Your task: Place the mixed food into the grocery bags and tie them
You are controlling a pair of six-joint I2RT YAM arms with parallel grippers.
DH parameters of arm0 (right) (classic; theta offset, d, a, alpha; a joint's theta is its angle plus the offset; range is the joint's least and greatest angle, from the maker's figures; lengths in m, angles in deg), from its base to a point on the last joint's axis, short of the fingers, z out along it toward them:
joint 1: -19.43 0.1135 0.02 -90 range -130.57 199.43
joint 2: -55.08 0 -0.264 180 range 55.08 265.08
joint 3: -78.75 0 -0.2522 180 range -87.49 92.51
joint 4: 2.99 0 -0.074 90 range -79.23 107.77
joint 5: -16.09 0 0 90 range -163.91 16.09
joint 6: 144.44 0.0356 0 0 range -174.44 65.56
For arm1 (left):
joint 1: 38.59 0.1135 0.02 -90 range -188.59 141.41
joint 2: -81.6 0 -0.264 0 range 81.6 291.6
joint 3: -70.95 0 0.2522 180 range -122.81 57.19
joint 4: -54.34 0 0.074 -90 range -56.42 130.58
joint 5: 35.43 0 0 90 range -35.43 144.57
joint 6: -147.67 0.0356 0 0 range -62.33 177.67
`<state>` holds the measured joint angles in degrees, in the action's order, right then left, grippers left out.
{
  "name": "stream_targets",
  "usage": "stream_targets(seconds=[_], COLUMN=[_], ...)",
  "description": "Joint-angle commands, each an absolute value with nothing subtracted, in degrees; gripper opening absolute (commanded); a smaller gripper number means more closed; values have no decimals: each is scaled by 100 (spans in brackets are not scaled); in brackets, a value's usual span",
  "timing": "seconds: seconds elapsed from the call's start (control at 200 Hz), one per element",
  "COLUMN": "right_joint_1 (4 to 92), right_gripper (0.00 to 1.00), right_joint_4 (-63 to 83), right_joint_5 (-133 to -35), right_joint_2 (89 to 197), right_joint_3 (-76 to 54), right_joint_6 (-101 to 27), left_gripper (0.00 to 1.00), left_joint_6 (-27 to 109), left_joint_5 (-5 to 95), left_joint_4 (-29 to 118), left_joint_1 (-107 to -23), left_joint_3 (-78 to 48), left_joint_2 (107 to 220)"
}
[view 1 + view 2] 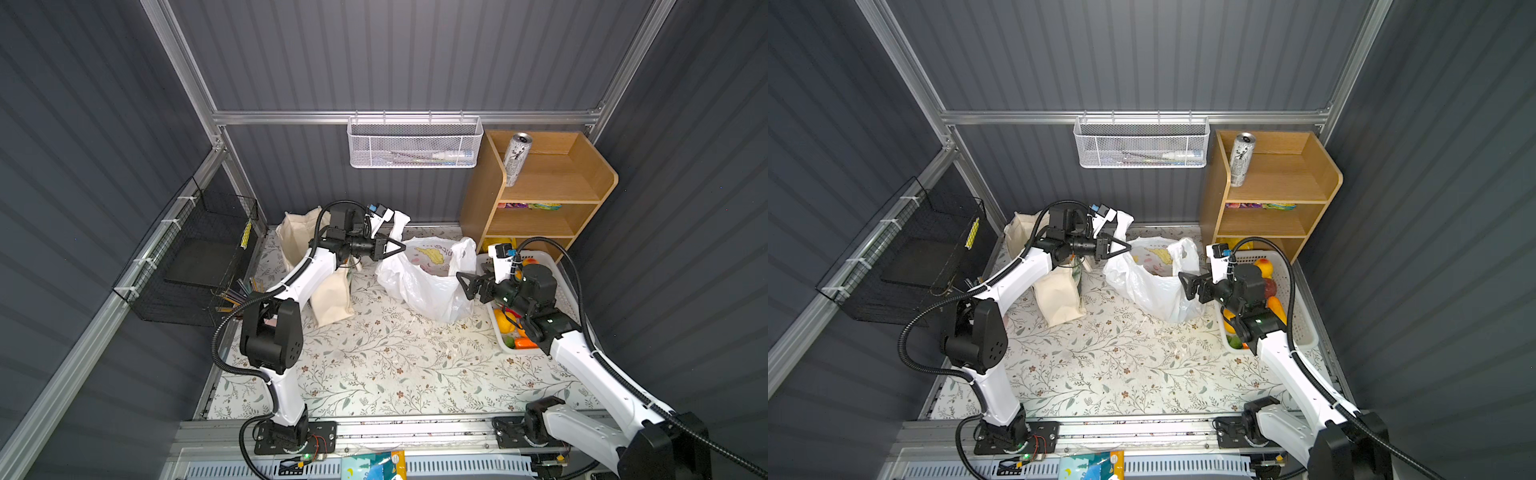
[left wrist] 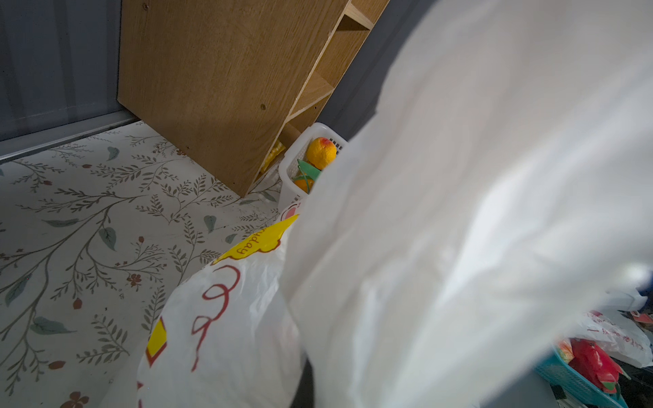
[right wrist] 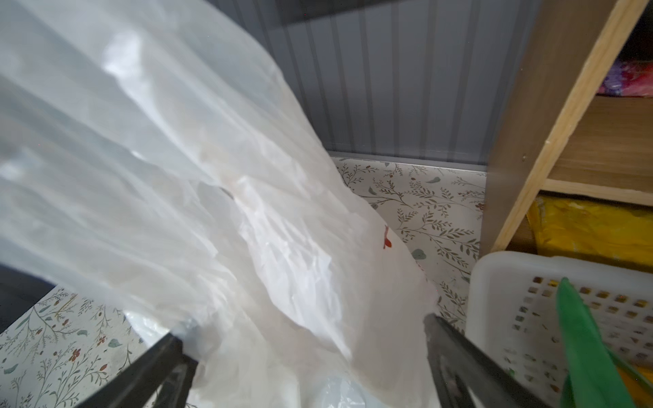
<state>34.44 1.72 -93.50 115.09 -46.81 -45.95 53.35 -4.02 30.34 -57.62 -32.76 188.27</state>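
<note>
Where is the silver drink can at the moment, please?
In both top views the can stands on the top shelf of the wooden rack at the back right, right of the wall basket.

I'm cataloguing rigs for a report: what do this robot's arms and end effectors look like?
The left arm and right arm have white links and bulky black joint housings, each trailed by a black corrugated cable. The left end effector and right end effector are black with slim triangular open-frame fingers.
</note>
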Motion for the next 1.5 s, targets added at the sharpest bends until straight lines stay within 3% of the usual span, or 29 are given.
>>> stream_targets(seconds=[0.0, 0.51, 0.7, 0.825, 1.096, 1.176, 1.346, 1.496], right_joint_1=[3464, 3534, 3525, 3510, 3438, 3429, 3429, 3453], right_gripper=[99, 99, 93, 80, 63, 47, 0, 0], right_joint_4=[-61, -182, -188, -197, -316, -320, -121, 591], right_joint_5=[-9698, -9551, -9609, -9678, -9857, -9946, -10212, -10259], right_joint_2=[11552, 12092, 12384, 12443, 12595, 12684, 12700, 12491], right_joint_3=[-4373, -4016, -3728, -3632, -3360, -3251, -3092, -2906], right_joint_6=[-4642, -4862, -5004, -5031, -5022, -5022, -4996, -5052], left_gripper=[0, 0, 0, 0, 0, 0, 0, 0], left_joint_6=[5257, 5164, 5122, 5117, 5092, 5081, 4959, 4758], left_joint_5=[-545, -648, -692, -717, -788, -807, -837, -785], left_joint_4=[3135, 3240, 3267, 3276, 3261, 3249, 3350, 3453], left_joint_1=[-5731, -5734, -5731, -5731, -5731, -5731, -5731, -5748], left_joint_3=[-3417, -3433, -3422, -3413, -3404, -3404, -3396, -3326], left_joint_2=[18874, 18954, 18995, 18995, 19016, 19015, 19010, 18928])
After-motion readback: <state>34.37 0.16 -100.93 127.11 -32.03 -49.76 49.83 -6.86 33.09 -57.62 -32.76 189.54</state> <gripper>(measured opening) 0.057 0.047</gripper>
